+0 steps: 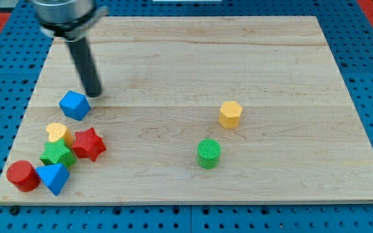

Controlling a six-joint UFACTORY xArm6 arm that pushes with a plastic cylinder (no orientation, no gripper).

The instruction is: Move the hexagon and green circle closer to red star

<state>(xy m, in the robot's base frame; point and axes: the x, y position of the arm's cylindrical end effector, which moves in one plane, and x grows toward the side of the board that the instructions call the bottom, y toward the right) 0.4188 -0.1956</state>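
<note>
The yellow hexagon sits right of the board's middle. The green circle stands just below and left of it. The red star lies at the view's lower left, in a cluster of blocks. My tip rests on the board at the upper left, just above and right of a blue cube-like block. The tip is far left of the hexagon and the green circle.
Next to the red star lie a yellow heart-like block, a green star-like block, a red cylinder and a blue triangular block. The wooden board ends near these blocks at the left and bottom edges.
</note>
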